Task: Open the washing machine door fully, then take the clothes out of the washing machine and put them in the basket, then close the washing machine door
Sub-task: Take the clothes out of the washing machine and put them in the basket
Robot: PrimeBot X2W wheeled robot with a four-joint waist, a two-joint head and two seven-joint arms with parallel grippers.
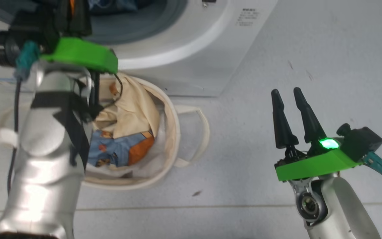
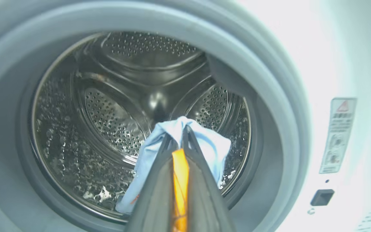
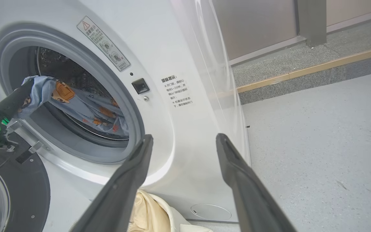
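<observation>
unloading step: left gripper pinched shut on a light blue bear-print garment at the white front-loader washing machine porthole, right gripper spread wide, empty; next it likely needs lifting clear and dropping into the round cream canvas basket below.

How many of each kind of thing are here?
Washing machine: 1
Basket: 1
Grippers: 2, left gripper and right gripper
Blue bear-print garments: 2, one held by the left gripper, one in the basket
Cream cloth: 1
Total: 7
</observation>
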